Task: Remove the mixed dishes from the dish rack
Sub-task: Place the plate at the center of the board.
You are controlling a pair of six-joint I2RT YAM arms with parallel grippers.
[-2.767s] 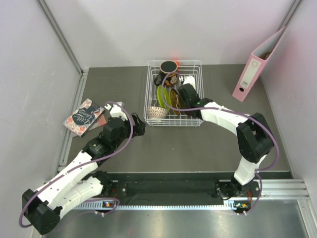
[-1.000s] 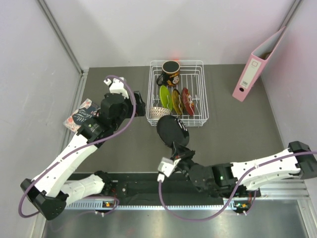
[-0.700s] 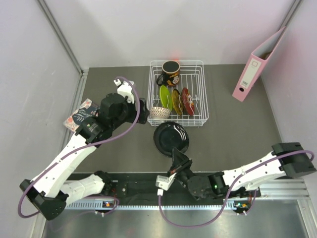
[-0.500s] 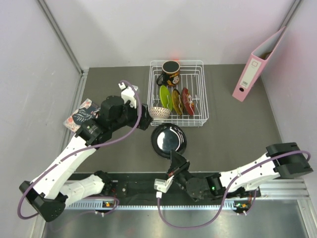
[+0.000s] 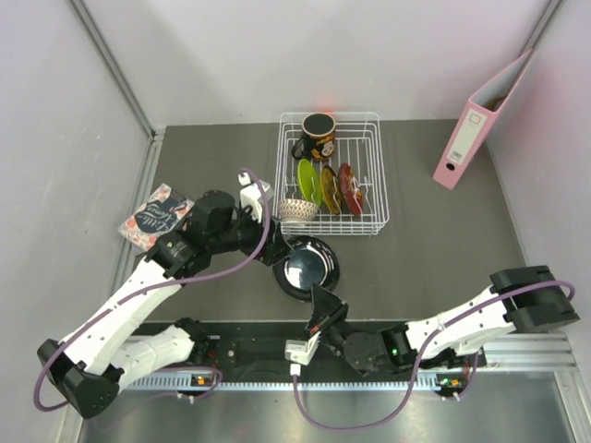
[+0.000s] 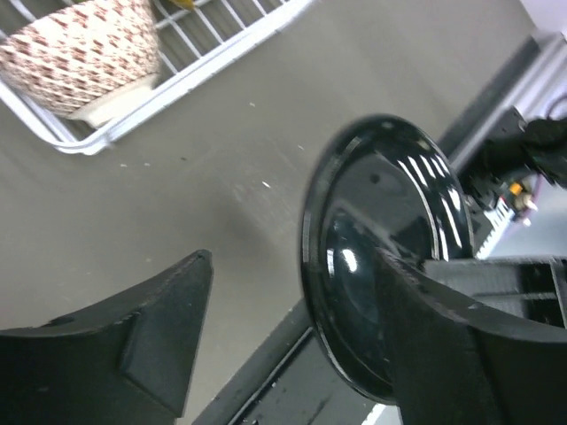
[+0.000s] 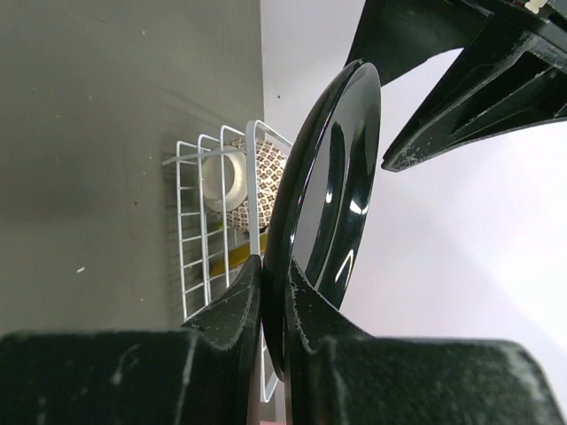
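My right gripper [image 5: 318, 301] [image 7: 273, 266] is shut on the near rim of the glossy black plate [image 5: 307, 266] [image 7: 330, 190] and holds it above the table in front of the white wire dish rack [image 5: 373, 198]. My left gripper [image 5: 277, 251] [image 6: 292, 258] is open at the plate's left edge [image 6: 381, 257], with the rim between its fingers. In the rack stand the lime green plate [image 5: 306, 182], the yellow patterned plate [image 5: 326, 185] and the red floral plate [image 5: 349, 189]. The beige lattice bowl [image 5: 295, 210] [image 6: 84, 49] and the dark mug [image 5: 317, 135] are in the rack too.
A pink ring binder [image 5: 478, 122] leans on the right wall. A book [image 5: 157, 217] lies at the left. The metal rail [image 5: 369, 351] of the arm bases runs along the near edge.
The right arm has lifted the black plate out of the rack and brought it to the front. The left gripper has swung right and closed in on the plate's left edge.
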